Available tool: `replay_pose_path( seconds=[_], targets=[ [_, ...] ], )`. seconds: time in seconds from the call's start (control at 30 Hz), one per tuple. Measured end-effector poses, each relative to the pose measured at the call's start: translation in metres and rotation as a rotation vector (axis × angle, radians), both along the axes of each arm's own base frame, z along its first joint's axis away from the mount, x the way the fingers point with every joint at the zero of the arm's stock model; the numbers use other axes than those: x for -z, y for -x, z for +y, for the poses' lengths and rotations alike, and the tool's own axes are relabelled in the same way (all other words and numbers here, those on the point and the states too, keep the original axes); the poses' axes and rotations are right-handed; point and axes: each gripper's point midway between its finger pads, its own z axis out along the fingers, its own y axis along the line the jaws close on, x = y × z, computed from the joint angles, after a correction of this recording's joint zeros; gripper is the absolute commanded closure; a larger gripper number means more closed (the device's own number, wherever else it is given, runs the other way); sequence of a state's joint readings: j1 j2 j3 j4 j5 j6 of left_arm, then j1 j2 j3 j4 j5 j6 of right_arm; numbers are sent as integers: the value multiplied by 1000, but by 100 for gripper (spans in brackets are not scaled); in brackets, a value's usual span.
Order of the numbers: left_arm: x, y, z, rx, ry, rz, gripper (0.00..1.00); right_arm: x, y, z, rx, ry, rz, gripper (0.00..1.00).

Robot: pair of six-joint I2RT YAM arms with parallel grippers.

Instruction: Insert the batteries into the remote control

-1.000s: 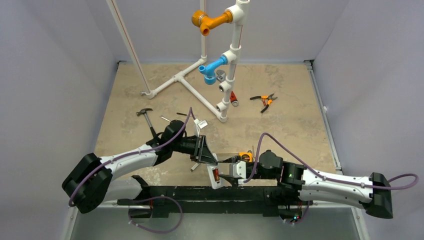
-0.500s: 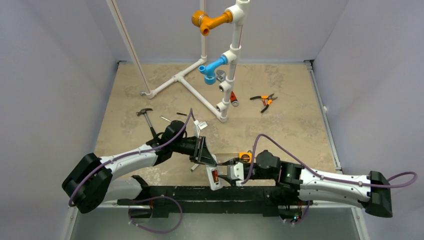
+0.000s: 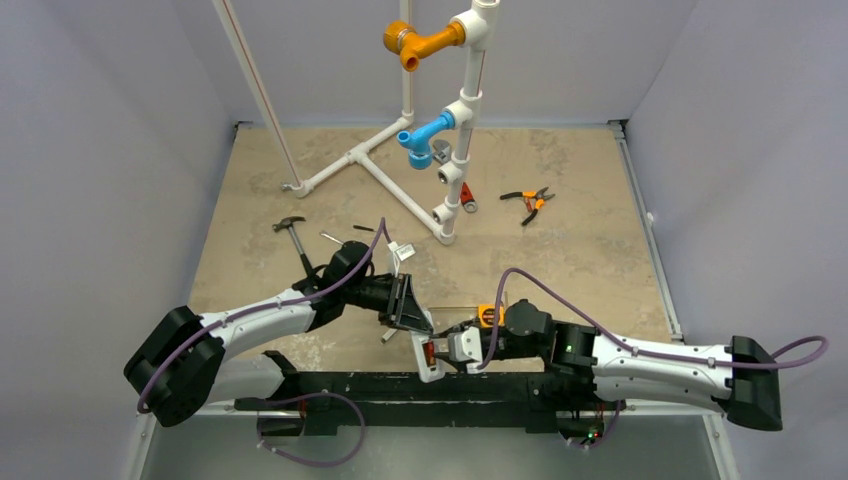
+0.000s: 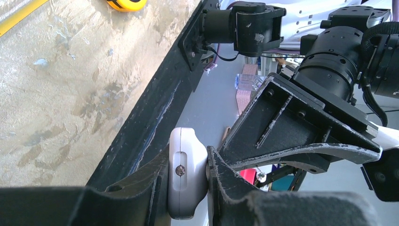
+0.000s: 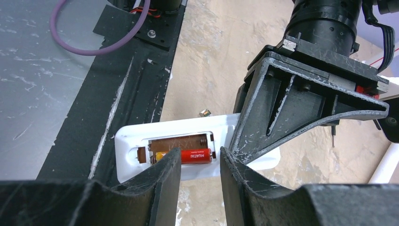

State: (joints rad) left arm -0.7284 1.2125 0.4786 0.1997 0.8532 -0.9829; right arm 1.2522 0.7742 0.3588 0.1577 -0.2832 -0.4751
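The white remote control (image 5: 136, 136) is held off the table, its open battery bay facing my right wrist camera. One red battery (image 5: 195, 155) lies in the bay's near slot, and the far slot shows bare brown. My left gripper (image 4: 188, 179) is shut on the remote's end (image 4: 186, 172). From above, it (image 3: 412, 318) holds the remote (image 3: 425, 362) over the near edge. My right gripper (image 5: 200, 165) is open and empty, its fingertips (image 5: 164, 172) just in front of the bay, beside the battery. It also shows in the top view (image 3: 450, 350). No other battery shows.
An orange tape measure (image 3: 489, 313) lies just behind my right wrist. The black base rail (image 3: 400, 385) runs under the remote. A hammer (image 3: 291, 232), white pipe frame (image 3: 400, 195), red-handled tool (image 3: 466, 196) and orange pliers (image 3: 530, 201) lie farther back.
My right gripper has closed partway at the remote's battery bay. The left arm and the remote have stayed put.
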Motion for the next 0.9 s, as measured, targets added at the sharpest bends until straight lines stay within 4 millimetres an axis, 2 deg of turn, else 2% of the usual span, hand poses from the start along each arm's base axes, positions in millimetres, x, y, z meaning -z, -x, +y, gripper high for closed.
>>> replay_pose_path(
  seconds=[0.5,0.9],
  targets=[
    [1,0,1,3,-4,-2,100,3,3,4,-25,4,7,76],
    [2,1,1,8,-6,-3,100,-4,7,9,-54,6,11,89]
  ],
)
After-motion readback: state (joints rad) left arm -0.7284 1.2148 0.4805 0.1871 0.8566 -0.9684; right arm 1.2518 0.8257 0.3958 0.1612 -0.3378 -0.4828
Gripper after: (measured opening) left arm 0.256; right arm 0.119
